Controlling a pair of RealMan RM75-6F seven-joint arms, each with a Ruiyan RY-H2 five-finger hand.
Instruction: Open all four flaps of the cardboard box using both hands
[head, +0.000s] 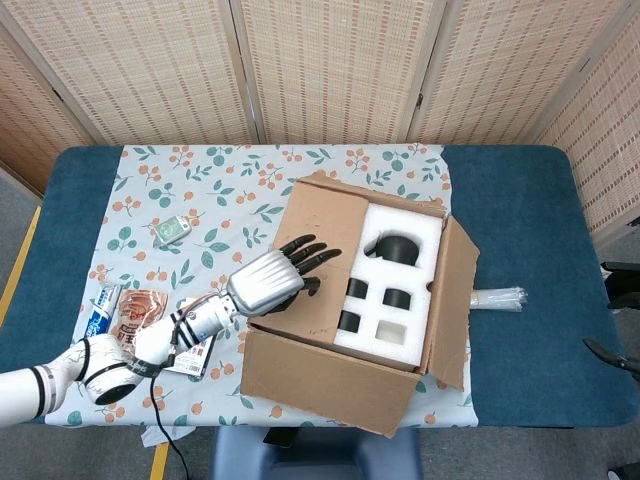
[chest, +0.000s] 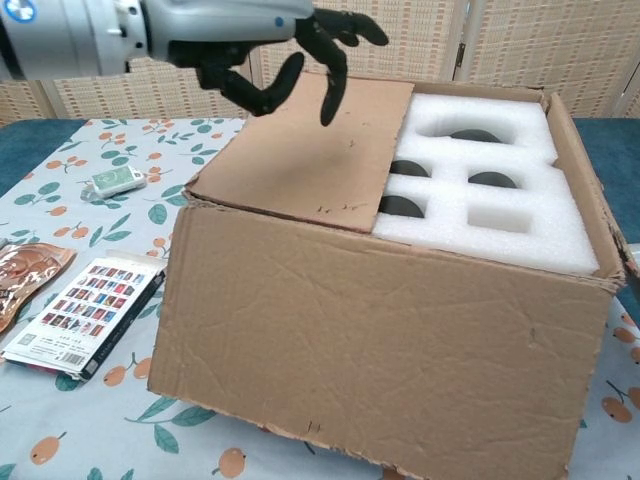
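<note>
While the left hand (head: 272, 279) hovers empty, dark fingers (chest: 330, 60) spread, above the brown cardboard box's (head: 330, 385) closed left flap (head: 315, 255), white foam insert (head: 405, 300) shows beside; right hand state unreadable.

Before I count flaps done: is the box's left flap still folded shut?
Shut. The left flap lies flat over half the foam insert, and the left hand hovers above it, fingers spread.
</note>
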